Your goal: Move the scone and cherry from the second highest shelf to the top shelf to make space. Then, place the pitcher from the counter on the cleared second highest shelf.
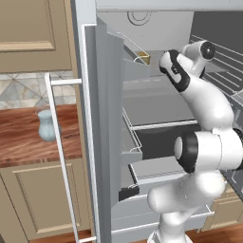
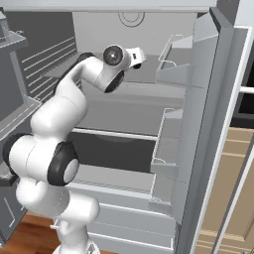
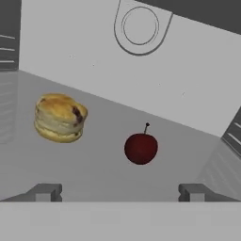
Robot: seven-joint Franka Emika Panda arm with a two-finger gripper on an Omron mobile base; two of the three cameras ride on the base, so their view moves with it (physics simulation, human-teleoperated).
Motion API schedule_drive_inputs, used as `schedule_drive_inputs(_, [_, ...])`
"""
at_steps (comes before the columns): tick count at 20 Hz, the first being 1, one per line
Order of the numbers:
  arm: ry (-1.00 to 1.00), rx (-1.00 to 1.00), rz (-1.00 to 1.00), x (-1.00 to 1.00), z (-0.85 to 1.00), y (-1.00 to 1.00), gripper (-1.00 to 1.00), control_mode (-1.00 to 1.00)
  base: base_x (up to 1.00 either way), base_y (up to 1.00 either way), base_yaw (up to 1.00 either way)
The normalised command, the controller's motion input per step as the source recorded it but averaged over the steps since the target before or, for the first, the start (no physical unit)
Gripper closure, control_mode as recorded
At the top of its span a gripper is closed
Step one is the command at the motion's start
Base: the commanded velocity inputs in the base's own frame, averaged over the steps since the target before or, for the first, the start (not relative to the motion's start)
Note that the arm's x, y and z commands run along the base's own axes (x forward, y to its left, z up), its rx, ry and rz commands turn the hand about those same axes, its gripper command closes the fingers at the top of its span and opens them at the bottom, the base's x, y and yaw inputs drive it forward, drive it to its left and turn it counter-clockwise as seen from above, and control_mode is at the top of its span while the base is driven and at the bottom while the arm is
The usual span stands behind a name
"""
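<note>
In the hand view the golden-tan scone [image 3: 60,117] and the dark red cherry [image 3: 140,148] both rest on the top shelf [image 3: 94,164], under the round light fitting [image 3: 140,26]. My gripper [image 3: 120,193] is open, its fingertips [image 3: 47,192] wide apart. It holds nothing, and the cherry lies a little beyond the tips. The scone [image 1: 144,58] also shows in the left base view, high in the fridge. The second highest shelf [image 1: 152,105] lies bare below my arm. Left of the fridge, the pale blue pitcher [image 1: 46,126] stands on the wood counter [image 1: 19,140].
The fridge door [image 1: 107,118] stands open between the counter and the shelves, with wire-fronted bins [image 1: 132,142] on its inner side. The other door [image 2: 208,114] with its bins is on the right. A dark drawer tray [image 2: 114,146] sits under the shelves.
</note>
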Motion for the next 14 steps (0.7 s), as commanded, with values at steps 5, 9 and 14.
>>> schedule_drive_inputs(5, [0.03,0.0,0.0,-0.97,-0.02,0.39,-1.0,-1.0,0.0,0.0,0.0])
schedule_drive_inputs(9, [0.01,0.02,0.0,-0.86,0.0,0.54,-1.0,-1.0,0.0,0.0,0.0])
schedule_drive_inputs(14, [0.07,0.05,0.0,-0.79,-0.08,0.46,-1.0,-1.0,0.0,0.0,0.0])
